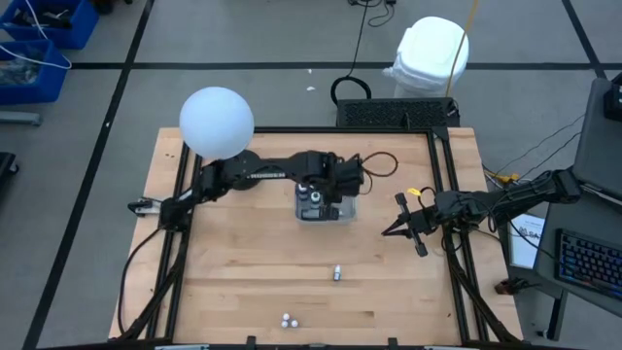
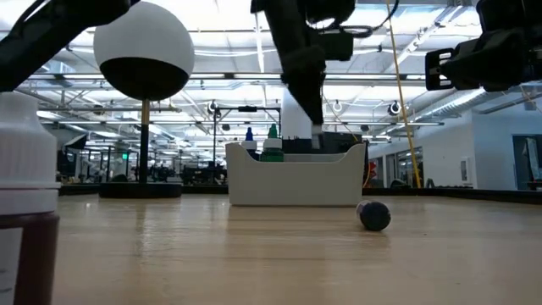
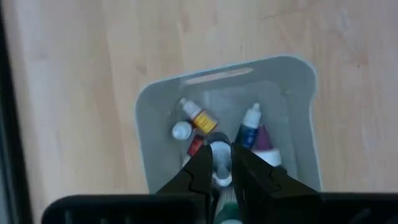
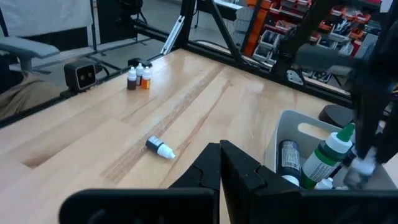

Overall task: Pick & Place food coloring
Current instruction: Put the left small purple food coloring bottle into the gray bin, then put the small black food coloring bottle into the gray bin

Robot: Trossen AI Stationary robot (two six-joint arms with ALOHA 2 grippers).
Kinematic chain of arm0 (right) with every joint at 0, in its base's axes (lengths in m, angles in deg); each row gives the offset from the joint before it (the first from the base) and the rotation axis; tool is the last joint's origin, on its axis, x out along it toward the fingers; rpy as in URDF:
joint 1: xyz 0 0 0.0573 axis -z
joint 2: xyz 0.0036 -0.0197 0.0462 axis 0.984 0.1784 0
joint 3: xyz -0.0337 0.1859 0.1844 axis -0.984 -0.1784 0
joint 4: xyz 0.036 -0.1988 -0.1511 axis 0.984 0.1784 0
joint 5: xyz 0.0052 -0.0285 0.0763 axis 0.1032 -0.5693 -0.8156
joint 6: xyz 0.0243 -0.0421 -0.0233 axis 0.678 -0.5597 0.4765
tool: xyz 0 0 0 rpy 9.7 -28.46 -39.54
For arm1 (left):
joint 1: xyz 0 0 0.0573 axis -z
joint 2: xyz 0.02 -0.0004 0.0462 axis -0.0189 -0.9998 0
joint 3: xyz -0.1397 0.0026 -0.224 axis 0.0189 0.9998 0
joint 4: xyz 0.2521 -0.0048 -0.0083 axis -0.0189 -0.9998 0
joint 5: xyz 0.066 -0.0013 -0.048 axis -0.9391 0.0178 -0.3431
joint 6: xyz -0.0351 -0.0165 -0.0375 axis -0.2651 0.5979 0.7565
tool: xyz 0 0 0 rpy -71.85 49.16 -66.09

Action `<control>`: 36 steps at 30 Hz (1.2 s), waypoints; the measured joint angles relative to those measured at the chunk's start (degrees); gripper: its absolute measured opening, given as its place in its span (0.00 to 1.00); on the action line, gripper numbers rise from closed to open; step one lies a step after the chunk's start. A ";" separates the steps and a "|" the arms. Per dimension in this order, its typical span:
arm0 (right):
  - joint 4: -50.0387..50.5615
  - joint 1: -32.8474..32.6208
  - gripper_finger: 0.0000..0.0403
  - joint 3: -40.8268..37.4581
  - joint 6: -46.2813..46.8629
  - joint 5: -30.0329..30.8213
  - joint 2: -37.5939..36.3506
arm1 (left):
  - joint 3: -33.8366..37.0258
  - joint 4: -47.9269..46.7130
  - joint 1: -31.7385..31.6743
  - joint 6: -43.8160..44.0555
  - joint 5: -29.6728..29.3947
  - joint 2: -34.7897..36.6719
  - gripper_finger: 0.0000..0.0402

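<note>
A grey rectangular tray [image 1: 342, 216] stands at the table's middle with several food coloring bottles inside, among them a yellow-and-red one [image 3: 199, 116], a blue one [image 3: 249, 129] and a green one [image 4: 326, 155]. My left gripper [image 3: 219, 155] hangs over the tray, shut on one small bottle [image 3: 220, 163]. One dark bottle [image 1: 336, 273] lies on its side on the wood nearer the front. Three more [image 1: 288, 319] stand by the near edge. My right gripper [image 4: 220, 148] waits shut to the right of the tray, touching nothing. My left gripper pinches a small white-topped bottle [image 3: 221, 177] between its two fingertips, coming steeply from above. The bottle hangs over the tray's inside, just above the rim [image 2: 292, 151]. Whether it touches the bottles below, I cannot tell.
A white globe [image 1: 216, 122] on a stand rises at the table's far left. Black frame rails [image 1: 450, 209] run along the table's sides. A big bottle [image 2: 25, 199] stands close before the low camera. Mostly bare wood lies between the tray and the near edge.
</note>
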 joint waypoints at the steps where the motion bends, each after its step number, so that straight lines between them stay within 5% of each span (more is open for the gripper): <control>1: 0.32 0.00 0.00 0.00 -0.47 0.00 -0.01 | 1.55 1.39 -0.21 -0.53 0.79 0.08 0.11; 13: 0.98 0.00 0.00 0.00 -1.84 0.00 -0.01 | 11.51 9.58 -0.95 -3.61 0.11 -0.06 0.01; 20: 0.88 0.00 0.00 0.00 -1.86 0.00 0.01 | 6.18 6.64 1.10 -2.81 -3.46 2.33 0.14; 26: 1.21 0.00 0.00 0.00 -1.86 0.00 0.02 | -1.49 -8.00 9.69 9.80 -2.32 7.65 0.19; 31: 1.36 0.00 0.00 0.00 -1.85 -0.02 0.00 | -1.20 -19.85 21.68 21.75 -3.86 11.52 0.19; 36: 0.86 0.00 0.00 0.00 -1.70 -0.02 0.01 | 2.69 -18.25 33.17 35.25 -5.50 11.14 0.19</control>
